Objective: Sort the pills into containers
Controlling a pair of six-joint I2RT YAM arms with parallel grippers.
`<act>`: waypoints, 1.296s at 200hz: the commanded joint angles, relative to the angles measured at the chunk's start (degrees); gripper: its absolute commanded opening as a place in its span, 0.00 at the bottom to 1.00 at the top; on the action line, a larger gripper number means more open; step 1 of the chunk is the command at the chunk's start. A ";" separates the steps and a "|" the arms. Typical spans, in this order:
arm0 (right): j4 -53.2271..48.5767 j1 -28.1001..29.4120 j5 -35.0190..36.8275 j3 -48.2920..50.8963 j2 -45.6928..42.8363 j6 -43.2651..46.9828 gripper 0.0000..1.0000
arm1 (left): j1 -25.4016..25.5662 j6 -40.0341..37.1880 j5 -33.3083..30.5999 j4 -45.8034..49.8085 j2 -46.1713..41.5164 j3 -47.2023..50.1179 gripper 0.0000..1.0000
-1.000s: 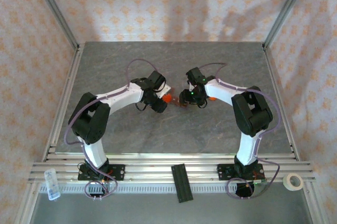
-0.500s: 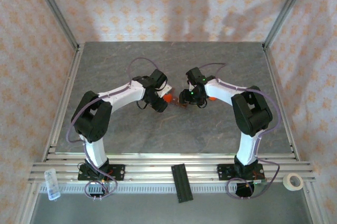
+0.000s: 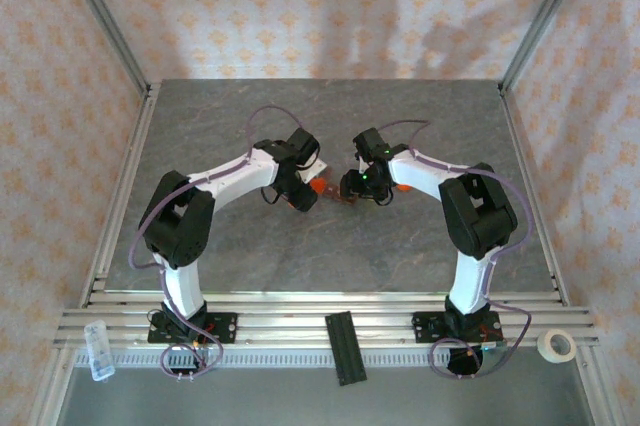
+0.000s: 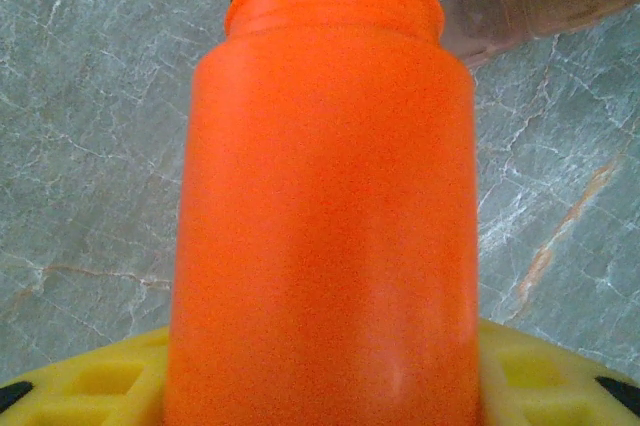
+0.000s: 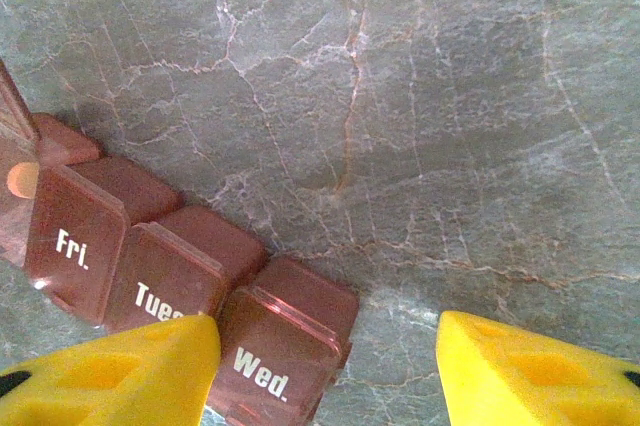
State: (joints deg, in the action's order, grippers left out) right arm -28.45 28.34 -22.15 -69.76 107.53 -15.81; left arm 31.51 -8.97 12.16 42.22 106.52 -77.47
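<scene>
Grasping the orange bottle in the left fingers, mouth tipped toward the containers mid-way across the table, seemingly to pour pills. Holding the right fingers released astride the Wed. end, probably for steadying.

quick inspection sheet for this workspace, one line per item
surface: grey veined table, no spills seen
job's things: red-brown organiser on table, day names on lids; orange bottle, neck toward it
clutter: tape roll, black strip, clear box on near rails
grippers: left gripper shut on bottle; right gripper open over organiser's Wed. end
cables: purple cables looped along both arms
surroundings: patterned walls, metal frame
</scene>
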 commanded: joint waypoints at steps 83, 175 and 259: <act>-2.49 0.16 2.46 0.37 3.06 -0.53 0.60 | -0.06 -2.10 -2.67 7.31 2.55 -5.05 0.00; -2.60 0.14 2.46 0.23 3.48 -0.54 0.60 | 0.14 -2.38 -2.67 9.50 5.28 -7.16 0.00; -2.58 0.13 2.31 0.28 3.68 -0.64 0.60 | 1.29 -2.89 -5.37 12.35 6.06 -9.27 0.00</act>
State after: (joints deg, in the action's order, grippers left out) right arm -28.47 28.36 -22.59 -70.32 108.07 -15.86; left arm 32.29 -10.66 9.85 50.19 111.11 -85.45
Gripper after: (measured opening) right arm 0.600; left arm 0.525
